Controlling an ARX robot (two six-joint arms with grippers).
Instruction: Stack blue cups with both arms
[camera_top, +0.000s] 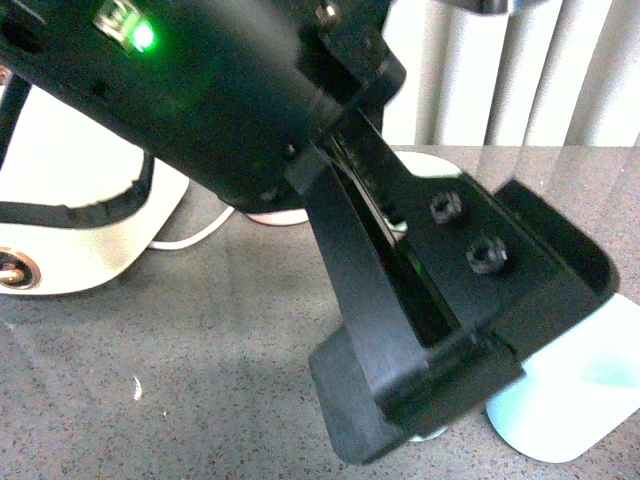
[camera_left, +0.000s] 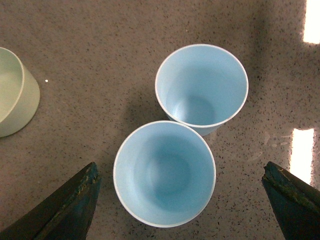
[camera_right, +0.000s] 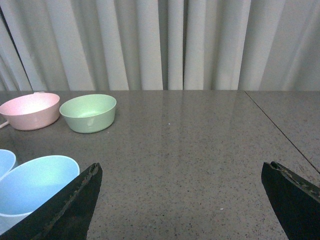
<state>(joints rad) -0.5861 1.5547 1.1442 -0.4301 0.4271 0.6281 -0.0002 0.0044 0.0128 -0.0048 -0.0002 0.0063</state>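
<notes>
Collision is the chief worry, and it begins on the left. The green bowl (camera_left: 12, 97) stands well apart from the work and poses little threat. The left gripper (camera_left: 180, 172) hangs over the blue cups (camera_left: 165, 172) with its jaws spread wide and nothing in them. One cup sits framed between the jaws, upright on the table (camera_left: 100, 40). The other cup (camera_left: 201, 87) stands upright against it, rims touching.

That contact is the trouble. If the jaws come down and close on the framed cup, lifting it would likely drag or tip its neighbour. A descent slightly off centre could also land a finger on a rim, and these light tumblers would probably topple or skid.

In the front view a black arm (camera_top: 400, 290) fills most of the picture. It is probably the left one, though I cannot be sure. It hides nearly all of the cups except part of one pale blue one at the lower right, so that camera offers little check on alignment.

Further right, the right gripper (camera_right: 181, 169) is also wide open and empty, looking out over bare table. The cups lie just beside one of its fingers (camera_right: 75, 200). A sideways reach from there could knock a cup over. With both arms converging on one small spot, they could also strike each other.
</notes>
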